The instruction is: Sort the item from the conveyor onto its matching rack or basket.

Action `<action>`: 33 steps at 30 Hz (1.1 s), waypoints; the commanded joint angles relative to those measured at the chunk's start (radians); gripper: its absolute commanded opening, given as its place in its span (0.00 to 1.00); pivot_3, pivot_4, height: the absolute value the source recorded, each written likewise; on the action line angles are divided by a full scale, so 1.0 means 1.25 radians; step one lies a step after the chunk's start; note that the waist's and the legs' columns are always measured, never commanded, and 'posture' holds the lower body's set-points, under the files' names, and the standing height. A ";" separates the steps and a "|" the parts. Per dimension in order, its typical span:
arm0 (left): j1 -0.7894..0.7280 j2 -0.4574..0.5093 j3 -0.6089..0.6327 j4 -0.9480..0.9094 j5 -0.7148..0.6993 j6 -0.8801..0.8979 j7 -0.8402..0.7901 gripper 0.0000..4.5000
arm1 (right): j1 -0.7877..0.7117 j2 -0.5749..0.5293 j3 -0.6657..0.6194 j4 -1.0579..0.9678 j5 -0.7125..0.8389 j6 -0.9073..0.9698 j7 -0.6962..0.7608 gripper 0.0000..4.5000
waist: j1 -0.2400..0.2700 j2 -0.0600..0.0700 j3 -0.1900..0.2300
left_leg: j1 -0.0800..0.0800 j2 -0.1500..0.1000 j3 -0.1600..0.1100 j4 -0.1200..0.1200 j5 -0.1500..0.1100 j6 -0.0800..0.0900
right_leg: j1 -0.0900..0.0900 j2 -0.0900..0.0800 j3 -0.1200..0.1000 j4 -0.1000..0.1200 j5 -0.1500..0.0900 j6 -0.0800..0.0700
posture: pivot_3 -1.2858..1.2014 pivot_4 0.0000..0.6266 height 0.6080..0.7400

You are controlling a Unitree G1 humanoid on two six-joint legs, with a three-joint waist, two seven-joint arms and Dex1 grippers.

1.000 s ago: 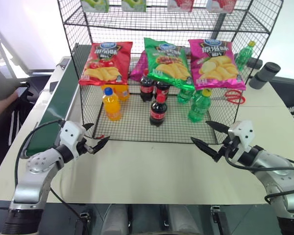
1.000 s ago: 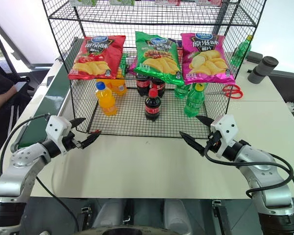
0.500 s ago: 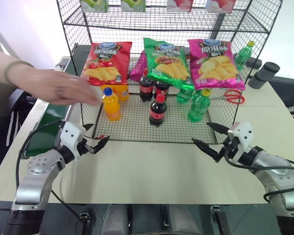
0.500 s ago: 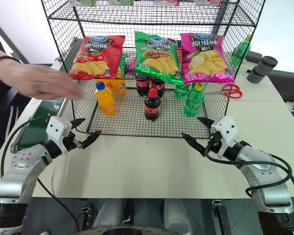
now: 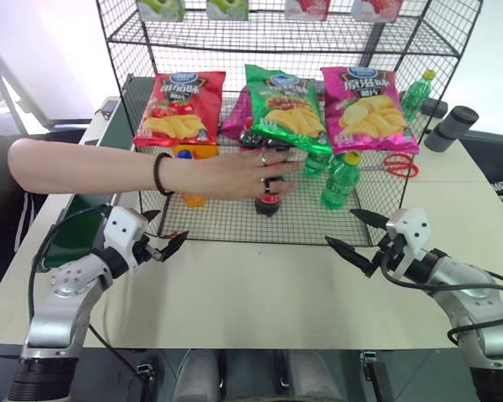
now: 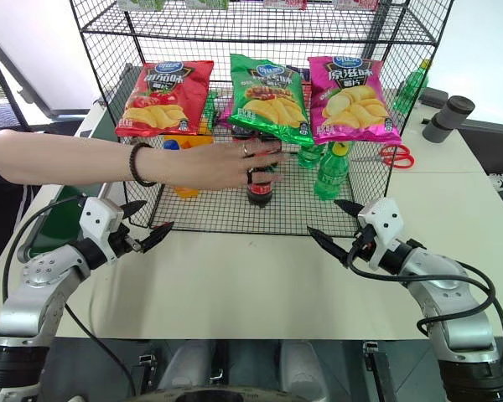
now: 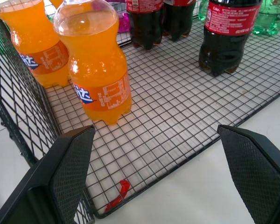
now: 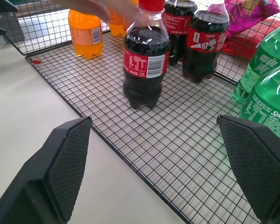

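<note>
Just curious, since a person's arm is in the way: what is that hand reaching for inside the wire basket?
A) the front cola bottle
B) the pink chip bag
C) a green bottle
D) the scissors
A: the hand covers the top of the front cola bottle in the basket.

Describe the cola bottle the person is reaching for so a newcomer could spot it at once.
Find the black wire basket at the foot of the tall rack. The cola bottle stands alone in its middle, nearer the front edge, under a person's hand. Two matching colas sit together behind it; only this one stands forward by itself.
</note>
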 commanded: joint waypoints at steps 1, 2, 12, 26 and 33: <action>-0.006 -0.003 0.010 -0.010 0.001 -0.009 0.005 1.00 | -0.010 -0.002 -0.014 -0.006 0.001 -0.017 0.004 0.99 | 0.000 0.000 0.000 | 0.000 0.000 0.000 0.000 0.000 0.000 | 0.000 0.000 0.000 0.000 0.000 0.000 | 0.52 0.24 1.00; -0.006 -0.004 0.010 -0.010 0.002 -0.009 0.005 1.00 | -0.010 -0.002 -0.014 -0.006 0.001 -0.017 0.004 0.99 | 0.000 0.000 0.000 | 0.000 0.000 0.000 0.000 0.000 0.000 | 0.000 0.000 0.000 0.000 0.000 0.000 | 0.52 0.24 1.00; -0.007 -0.009 0.007 0.000 0.008 -0.017 0.001 1.00 | -0.017 -0.001 -0.010 -0.003 -0.006 -0.015 0.004 0.99 | 0.000 0.000 0.000 | 0.000 0.000 0.000 0.000 0.000 0.000 | 0.000 0.000 0.000 0.000 0.000 0.000 | 0.52 0.24 1.00; 0.005 -0.010 0.023 -0.024 -0.019 0.003 -0.016 1.00 | 0.009 0.011 -0.004 -0.017 -0.020 -0.027 -0.017 0.99 | -0.001 0.000 0.000 | 0.000 0.000 0.000 0.000 0.000 0.000 | 0.000 0.000 0.000 0.000 0.000 0.000 | 0.52 0.24 1.00; 0.024 -0.016 0.117 -0.092 -0.108 0.071 0.028 1.00 | -0.027 0.017 0.014 0.015 -0.031 -0.034 -0.008 0.99 | -0.001 0.000 0.000 | 0.000 0.000 0.000 0.000 0.000 0.000 | 0.000 0.000 0.000 0.000 0.000 0.000 | 0.52 0.24 1.00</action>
